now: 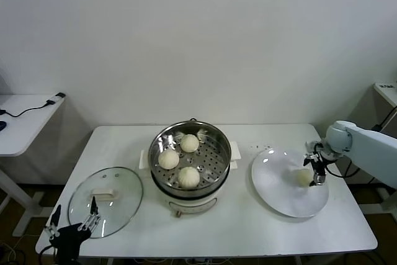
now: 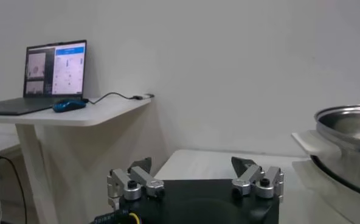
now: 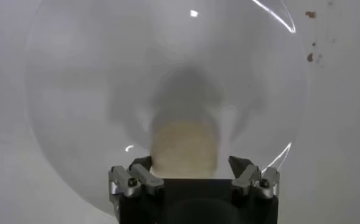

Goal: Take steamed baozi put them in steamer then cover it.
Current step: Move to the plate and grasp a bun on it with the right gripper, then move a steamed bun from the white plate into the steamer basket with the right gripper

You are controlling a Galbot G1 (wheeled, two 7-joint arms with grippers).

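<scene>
Three steamed baozi (image 1: 190, 143) (image 1: 169, 159) (image 1: 189, 177) lie on the perforated tray of the shiny steamer (image 1: 220, 147) at mid-table. Another pale baozi (image 1: 304, 177) rests on the white plate (image 1: 279, 184) at the right. My right gripper (image 1: 315, 169) is down over it. In the right wrist view that baozi (image 3: 185, 146) sits between the open jaws of the right gripper (image 3: 191, 163), with a small gap on each side. My left gripper (image 1: 75, 210) waits open and empty at the table's front left corner, near the lid; the left wrist view shows the left gripper (image 2: 192, 163) holding nothing.
The clear glass lid (image 1: 124, 184) with its white handle (image 1: 103, 193) lies flat left of the steamer. A white side desk (image 2: 89, 112) with a laptop (image 2: 52, 70) and mouse stands off the table's left. The steamer's rim (image 2: 344, 119) shows beside the left wrist.
</scene>
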